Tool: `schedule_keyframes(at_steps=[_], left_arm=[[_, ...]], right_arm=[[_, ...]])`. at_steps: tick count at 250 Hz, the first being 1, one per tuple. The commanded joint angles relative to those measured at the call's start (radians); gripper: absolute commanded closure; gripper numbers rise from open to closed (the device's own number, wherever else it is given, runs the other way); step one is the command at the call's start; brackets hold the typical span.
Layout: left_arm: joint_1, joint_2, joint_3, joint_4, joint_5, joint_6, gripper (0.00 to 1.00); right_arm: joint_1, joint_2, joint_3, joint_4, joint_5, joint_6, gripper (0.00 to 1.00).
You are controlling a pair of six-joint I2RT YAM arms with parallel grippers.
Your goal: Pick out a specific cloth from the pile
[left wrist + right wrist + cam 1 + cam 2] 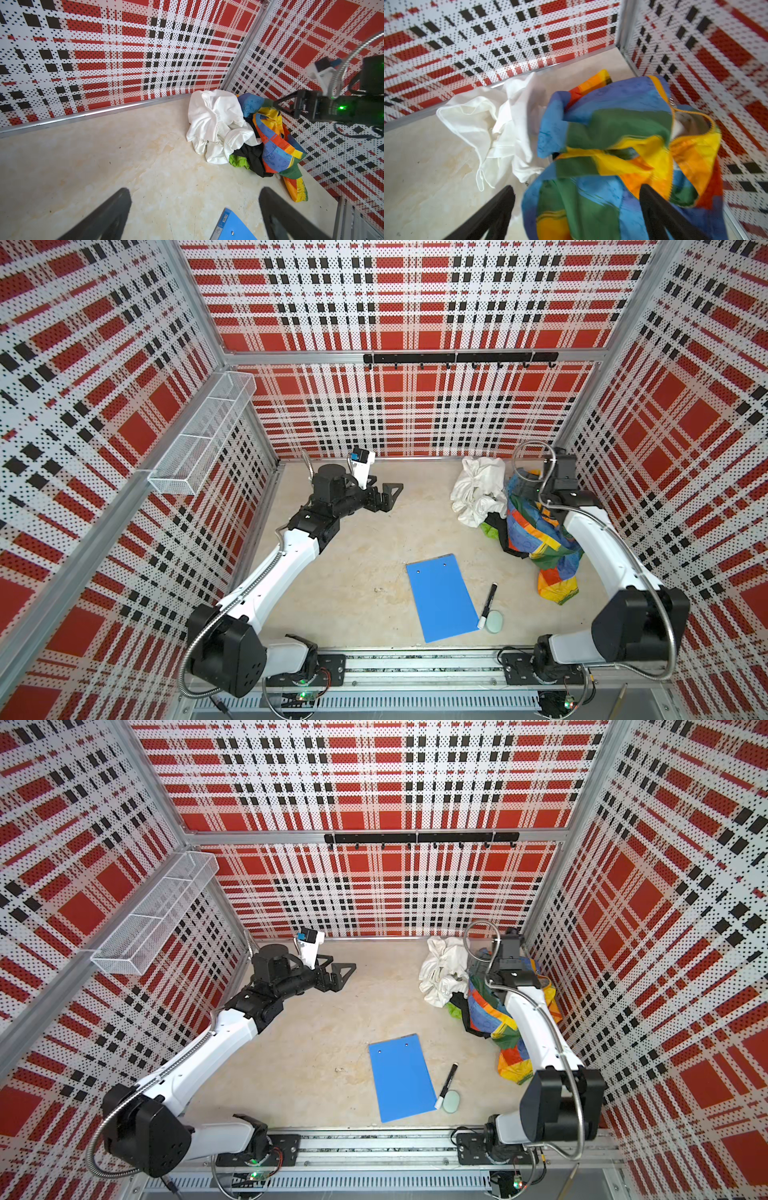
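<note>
Rainbow cloth (536,531) overlaps black cloth (252,154) beside white cloth (478,489); both arms' jaws spread wide, pinching nothing.

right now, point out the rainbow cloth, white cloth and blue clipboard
rainbow cloth (618,124): right wrist view, green block
white cloth (216,116): left wrist view, bunched centre
blue clipboard (440,597): in a top view, board centre

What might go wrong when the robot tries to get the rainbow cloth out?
1. The rainbow cloth lies twisted over the black cloth and against the white cloth, so pulling may drag those along.
2. The right gripper is open over it; closing on a thin fold might slip.
3. Its trailing end lies near the marker, which could get swept.
</note>
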Motion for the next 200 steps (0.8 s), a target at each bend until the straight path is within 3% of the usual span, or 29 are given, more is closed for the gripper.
schedule_keyframes(at_steps=[1, 43, 92, 108, 134, 148, 156, 179, 200], left_arm=[[0.004, -0.025, 0.02, 0.019, 0.018, -0.007, 0.01], [0.003, -0.027, 0.019, 0.02, 0.02, -0.007, 0.01], [0.001, -0.03, 0.019, 0.02, 0.023, -0.01, 0.01], [-0.001, -0.031, 0.018, 0.021, 0.02, -0.01, 0.01], [-0.006, -0.033, 0.019, 0.019, 0.018, -0.006, 0.01], [-0.009, -0.035, 0.018, 0.017, 0.016, -0.006, 0.01], [-0.008, -0.037, 0.018, 0.017, 0.014, -0.004, 0.01], [-0.009, -0.038, 0.018, 0.017, 0.01, -0.001, 0.01], [-0.008, -0.039, 0.02, 0.014, 0.009, 0.0, 0.01]], right_arm=[[-0.09, -0.089, -0.144, 0.003, -0.166, 0.086, 0.0], [-0.206, -0.201, -0.342, 0.023, -0.251, 0.141, 0.0], [-0.243, -0.137, -0.459, 0.15, -0.404, 0.19, 0.01], [-0.243, -0.106, -0.469, 0.189, -0.436, 0.201, 0.15], [-0.243, -0.075, -0.481, 0.248, -0.439, 0.223, 0.48], [-0.243, -0.06, -0.469, 0.242, -0.438, 0.223, 0.73], [-0.243, -0.057, -0.463, 0.234, -0.436, 0.222, 0.83], [-0.243, -0.076, -0.457, 0.226, -0.426, 0.226, 0.96], [-0.243, -0.113, -0.446, 0.223, -0.419, 0.226, 0.99]])
